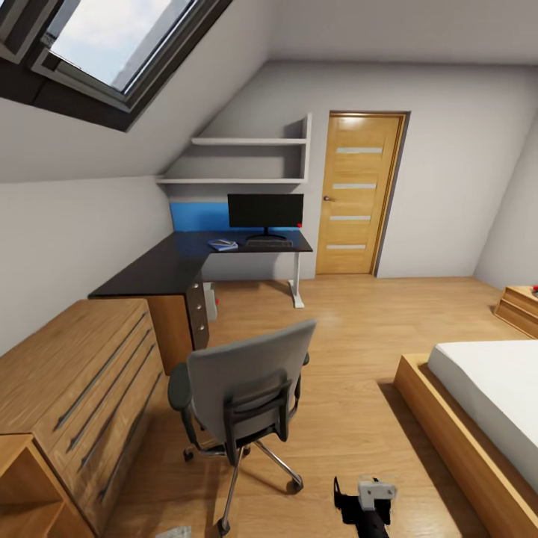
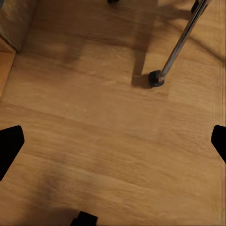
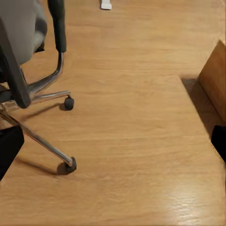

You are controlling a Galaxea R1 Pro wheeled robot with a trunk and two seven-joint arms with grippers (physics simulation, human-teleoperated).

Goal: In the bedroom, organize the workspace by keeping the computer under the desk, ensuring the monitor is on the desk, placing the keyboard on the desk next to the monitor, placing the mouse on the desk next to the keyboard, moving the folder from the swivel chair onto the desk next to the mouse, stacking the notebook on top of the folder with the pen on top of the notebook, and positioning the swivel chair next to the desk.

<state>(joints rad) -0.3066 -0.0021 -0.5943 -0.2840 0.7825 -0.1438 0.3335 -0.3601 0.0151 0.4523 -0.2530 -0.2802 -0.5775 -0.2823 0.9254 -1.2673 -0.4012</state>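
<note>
Head view: swivel chair (image 1: 243,396) stands on the plank floor (image 1: 351,329), its back to the camera, well apart from the desk (image 1: 179,261), which carries the monitor (image 1: 265,211) and keyboard (image 1: 269,243). Left wrist view: left gripper (image 2: 113,146) spread wide, empty, above floor. Right wrist view: right gripper (image 3: 113,141) likewise wide, empty, beside the chair's base.

Glossy black desk (image 1: 161,269) with a blue back panel (image 1: 196,217) and white leg (image 1: 297,280); on it a black monitor (image 1: 265,211). Grey swivel chair (image 1: 246,381), black armrests, chrome base. Honey-wood plank floor (image 1: 359,329), matching door (image 1: 357,194) with pale stripes, white mattress (image 1: 493,388)
</note>
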